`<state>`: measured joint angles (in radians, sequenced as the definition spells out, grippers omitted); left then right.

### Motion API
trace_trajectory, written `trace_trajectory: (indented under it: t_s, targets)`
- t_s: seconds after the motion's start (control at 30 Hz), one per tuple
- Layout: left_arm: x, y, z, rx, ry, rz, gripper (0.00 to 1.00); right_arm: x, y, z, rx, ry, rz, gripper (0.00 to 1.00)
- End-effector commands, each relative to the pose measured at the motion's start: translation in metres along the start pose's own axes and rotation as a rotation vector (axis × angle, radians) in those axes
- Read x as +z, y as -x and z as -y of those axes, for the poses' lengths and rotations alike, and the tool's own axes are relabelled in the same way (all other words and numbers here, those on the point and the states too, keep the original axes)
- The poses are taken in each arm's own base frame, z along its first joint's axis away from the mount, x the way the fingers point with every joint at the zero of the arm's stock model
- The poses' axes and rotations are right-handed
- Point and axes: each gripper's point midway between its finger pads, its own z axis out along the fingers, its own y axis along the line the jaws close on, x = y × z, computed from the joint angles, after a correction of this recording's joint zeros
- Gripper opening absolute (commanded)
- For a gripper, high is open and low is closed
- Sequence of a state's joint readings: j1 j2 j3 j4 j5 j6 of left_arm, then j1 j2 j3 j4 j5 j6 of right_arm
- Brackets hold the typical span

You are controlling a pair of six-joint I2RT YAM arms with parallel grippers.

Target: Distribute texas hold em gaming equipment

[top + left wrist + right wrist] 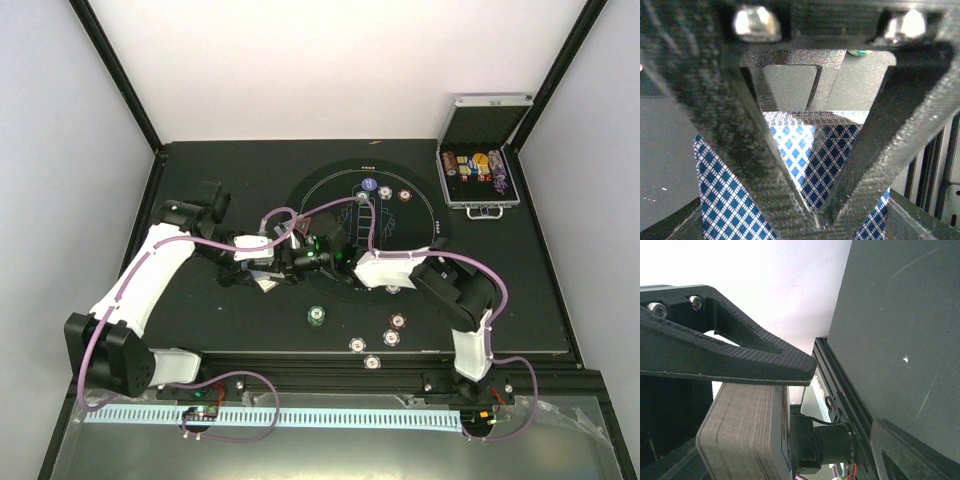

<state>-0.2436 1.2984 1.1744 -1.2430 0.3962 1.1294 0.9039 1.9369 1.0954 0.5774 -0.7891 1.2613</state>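
Over the middle of the desk [200,180], the left gripper [274,268] and the right gripper [326,258] meet almost tip to tip.

From the left wrist, the left gripper's fingers [747,145] are drawn in to a narrow V. They pinch a blue-and-white diamond-backed card [805,165] flat between them. Its back faces the camera. It reaches from the fingertips back toward the palm, with its far edge lying straight across. I cannot tell whether this is one card or two overlapped.

From the right wrist, the upper finger [740,360] presses on top of a stack of cards [742,435]. The stack is held off the desk with its layered edge toward the camera. The lower finger is mostly out of view, and I cannot tell the stack's long axis.

On the desk I count:
- one green chip [316,315];
- four chips [384,192] at the far side of the painted ring [425,200];
- four near the front edge;
- one beside the right arm.

Their colours are too small to sort surely. An open silver case [488,118] stands at the far right.
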Motion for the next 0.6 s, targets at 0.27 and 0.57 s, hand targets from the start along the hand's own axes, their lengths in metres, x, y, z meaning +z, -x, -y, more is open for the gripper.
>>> trace_trajectory:
  t_s: [0.27, 0.57]
  targets:
    - [-0.005, 0.005, 0.002, -0.011, -0.013, 0.004, 0.01, 0.005, -0.002, 0.022, 0.027, 0.001, -0.031, 0.73]
    - [-0.007, 0.006, 0.001, -0.016, -0.004, 0.008, 0.02, -0.027, 0.002, 0.045, 0.040, -0.072, 0.021, 0.64]
